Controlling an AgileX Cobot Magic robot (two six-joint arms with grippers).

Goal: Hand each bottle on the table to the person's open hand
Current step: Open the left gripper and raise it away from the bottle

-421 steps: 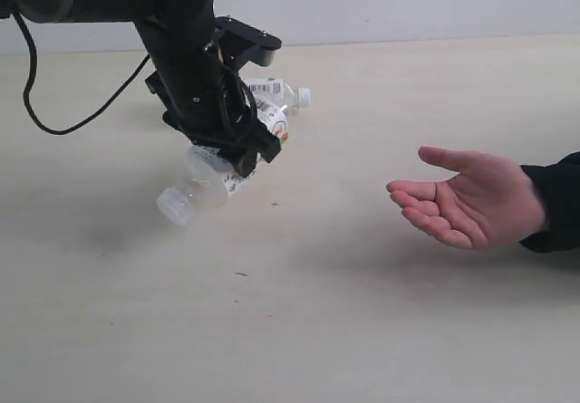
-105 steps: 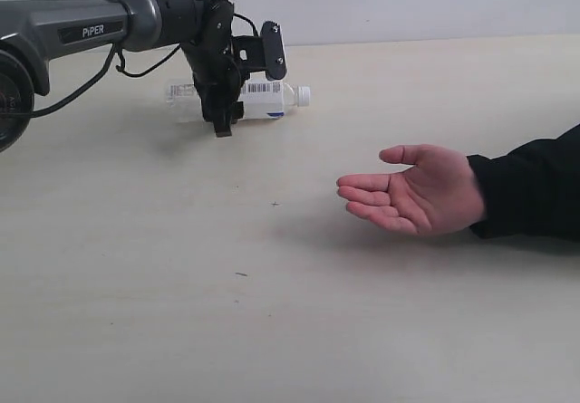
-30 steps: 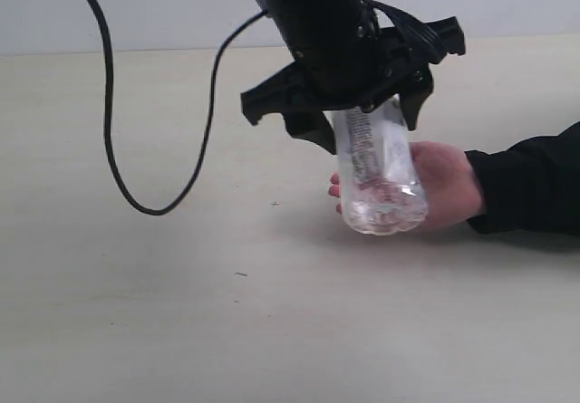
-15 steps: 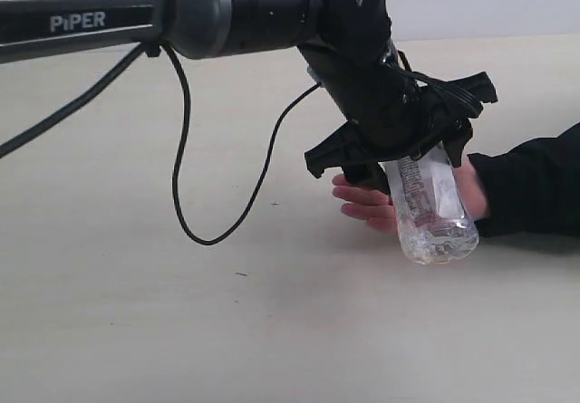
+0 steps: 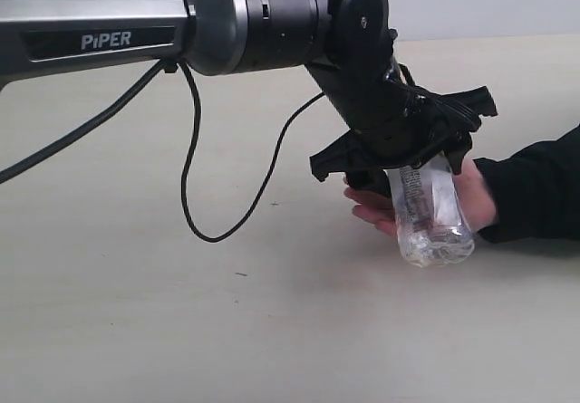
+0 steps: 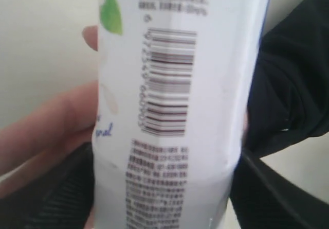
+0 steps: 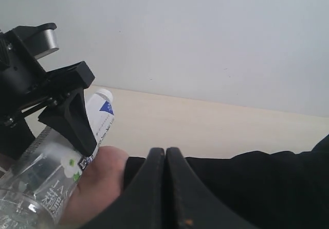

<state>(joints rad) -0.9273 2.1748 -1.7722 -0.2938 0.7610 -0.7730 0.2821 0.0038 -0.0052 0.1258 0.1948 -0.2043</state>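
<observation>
The left fingers (image 6: 46,198) hold the white bottle (image 5: 430,217) aslant, bottom toward the exterior camera, against the person's open hand (image 5: 373,208). The right fingers (image 7: 154,188) are pressed together, empty.

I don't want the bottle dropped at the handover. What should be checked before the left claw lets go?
1. Grip of left claw on bottle: ok, clamped on its label.
2. Contact between bottle and person's hand: ok, it lies against the palm.
3. Person's fingers curled around bottle: not ok, they look straight.
4. Position of right claw: ok, shut, away from the bottle.
5. Arm's cable clear of hand: ok.
</observation>
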